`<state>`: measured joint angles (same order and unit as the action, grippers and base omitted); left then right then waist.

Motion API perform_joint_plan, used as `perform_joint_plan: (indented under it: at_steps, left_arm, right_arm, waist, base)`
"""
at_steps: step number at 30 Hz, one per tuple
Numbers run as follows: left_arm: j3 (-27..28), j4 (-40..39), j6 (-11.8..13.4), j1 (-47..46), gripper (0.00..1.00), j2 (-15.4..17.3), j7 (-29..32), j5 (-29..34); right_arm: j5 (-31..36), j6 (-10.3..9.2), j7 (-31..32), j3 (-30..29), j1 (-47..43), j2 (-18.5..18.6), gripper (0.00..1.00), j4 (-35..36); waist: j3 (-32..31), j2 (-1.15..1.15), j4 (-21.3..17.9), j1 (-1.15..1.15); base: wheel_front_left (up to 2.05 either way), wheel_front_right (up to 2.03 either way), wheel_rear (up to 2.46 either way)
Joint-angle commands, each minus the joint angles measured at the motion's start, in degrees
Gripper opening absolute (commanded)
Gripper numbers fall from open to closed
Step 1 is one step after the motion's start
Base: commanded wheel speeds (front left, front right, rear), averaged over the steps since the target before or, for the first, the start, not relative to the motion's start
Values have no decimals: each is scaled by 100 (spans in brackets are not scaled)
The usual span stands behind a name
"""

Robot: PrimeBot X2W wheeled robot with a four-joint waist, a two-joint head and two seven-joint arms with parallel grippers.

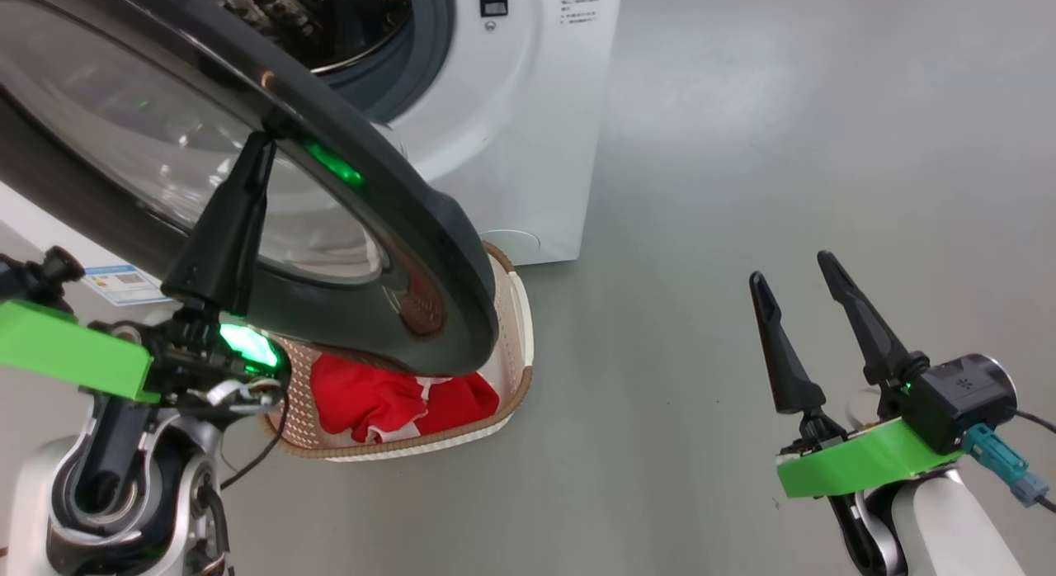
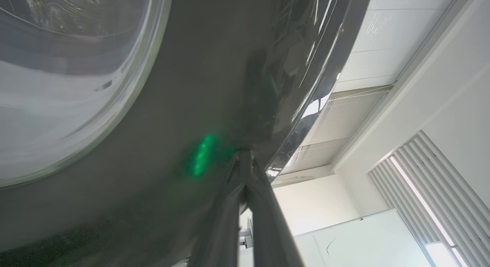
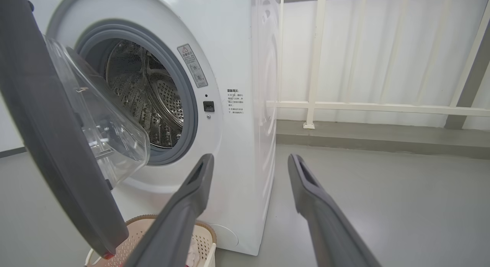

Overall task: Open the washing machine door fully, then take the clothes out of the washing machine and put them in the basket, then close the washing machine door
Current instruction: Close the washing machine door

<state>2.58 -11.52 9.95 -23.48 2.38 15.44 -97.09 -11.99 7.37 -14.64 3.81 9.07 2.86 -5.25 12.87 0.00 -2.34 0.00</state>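
Your open washing machine door [image 1: 429, 229] hangs over the basket [image 1: 518, 328], in front of the washing machine [image 1: 528, 106].
The basket sits on the floor [image 1: 742, 188] just before the machine's front, with the clothes [image 1: 379, 398] inside it, partly under the door. Your left tool [image 1: 266, 143] rests against the door's rim on your left; your right tool [image 1: 791, 266] stands well apart to the right, over the floor.

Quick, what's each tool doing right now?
Left tool: closed, tips against the door rim, holding nothing.
Right tool: open, empty.
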Motion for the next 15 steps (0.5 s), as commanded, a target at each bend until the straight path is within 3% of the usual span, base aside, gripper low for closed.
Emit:
perform_joint_plan:
  at_steps: [1, 15]
  left_arm:
    - [143, -76, -87, -235, 0, 72, -43, 82]
    - [326, 709, -513, -986, 0, 85, -503, 233]
  right_arm:
    - [-76, 12, -36, 130, 226, 1, 100, 174]
    - [-198, 12, -36, 62, 260, 1, 100, 233]
  waist:
    - [74, 0, -84, 0]
    - [304, 0, -324, 0]
  base:
    - [0, 0, 0]
    - [0, 0, 0]
